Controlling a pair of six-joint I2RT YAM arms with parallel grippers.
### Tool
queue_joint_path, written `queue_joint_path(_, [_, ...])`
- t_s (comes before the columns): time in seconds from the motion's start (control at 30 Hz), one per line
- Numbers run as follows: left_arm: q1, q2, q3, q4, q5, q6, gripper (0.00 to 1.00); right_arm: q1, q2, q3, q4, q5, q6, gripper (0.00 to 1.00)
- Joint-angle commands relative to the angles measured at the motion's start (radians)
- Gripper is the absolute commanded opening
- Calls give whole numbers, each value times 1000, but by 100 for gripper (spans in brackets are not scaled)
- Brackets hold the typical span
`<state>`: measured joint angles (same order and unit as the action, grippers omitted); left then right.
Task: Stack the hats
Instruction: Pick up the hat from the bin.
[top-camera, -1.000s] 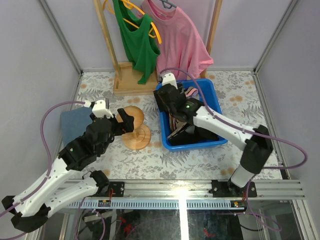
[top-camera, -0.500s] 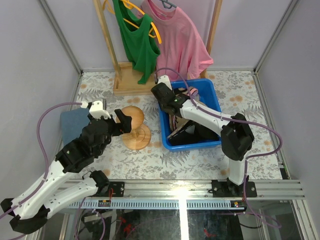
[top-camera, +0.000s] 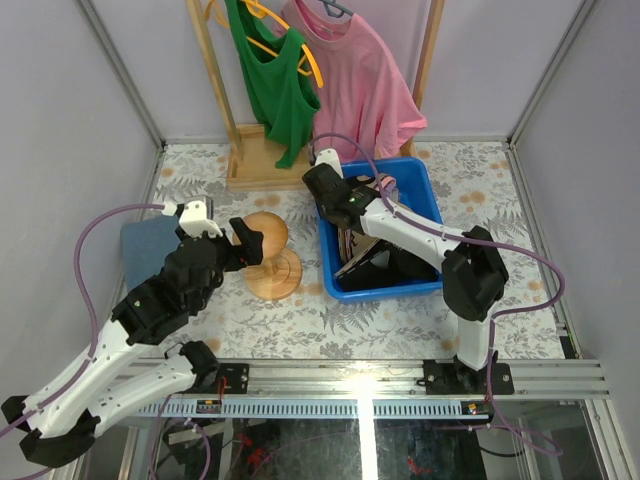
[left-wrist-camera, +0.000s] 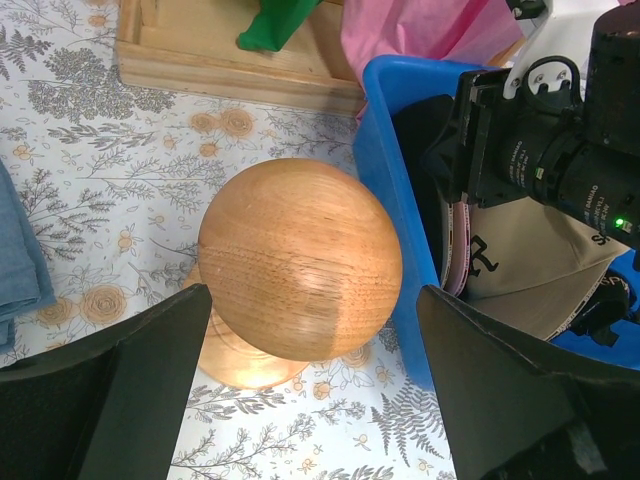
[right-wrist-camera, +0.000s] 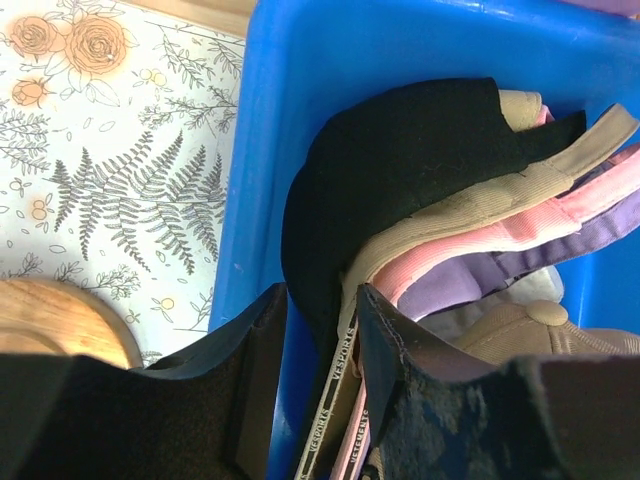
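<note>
Several caps lie bunched in a blue bin (top-camera: 432, 205). In the right wrist view they are a black cap (right-wrist-camera: 400, 150), a tan cap (right-wrist-camera: 500, 190), a pink cap (right-wrist-camera: 470, 245) and a lavender cap (right-wrist-camera: 520, 265). My right gripper (top-camera: 340, 205) reaches into the bin's left side. Its jaws (right-wrist-camera: 322, 300) are nearly closed on the black cap's edge, with the tan cap's band beside it. My left gripper (top-camera: 245, 243) is open and empty, and its jaws (left-wrist-camera: 315, 295) stand wide on either side of the wooden knob stand (left-wrist-camera: 300, 255). A blue fabric piece (top-camera: 145, 245) lies left, partly under my left arm.
The knob stand (top-camera: 270, 265) stands just left of the bin (left-wrist-camera: 385, 180). A wooden clothes rack at the back holds a green tank top (top-camera: 275, 80) and a pink T-shirt (top-camera: 360, 80) over its base (top-camera: 255, 165). Metal frame posts rise at the table's corners.
My right arm swung its elbow left and the gripper shifted towards the bin's far left corner, then held still. My left gripper edged slightly away from the knob.
</note>
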<state>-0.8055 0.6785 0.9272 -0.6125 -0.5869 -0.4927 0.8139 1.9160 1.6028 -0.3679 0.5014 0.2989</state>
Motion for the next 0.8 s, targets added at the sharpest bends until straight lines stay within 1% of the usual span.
queue_joint_path(0.0, [-5,9,5,62,-19,22,83,-5,-14,63,57,-21,17,42])
queue_joint_path(0.07, [-4,10,8,62,-21,24,83,-6,-1,77,55,-49,17,42])
queue_joint_path(0.4, [-4,11,13,62,-34,41,83,-17,76,129,11,-31,42,42])
queue_joint_path(0.53, [-4,9,13,62,-36,45,83,-33,76,109,0,23,59,42])
queue_joint_path(0.77, [-4,9,7,66,-34,46,83,-35,32,51,30,43,60,42])
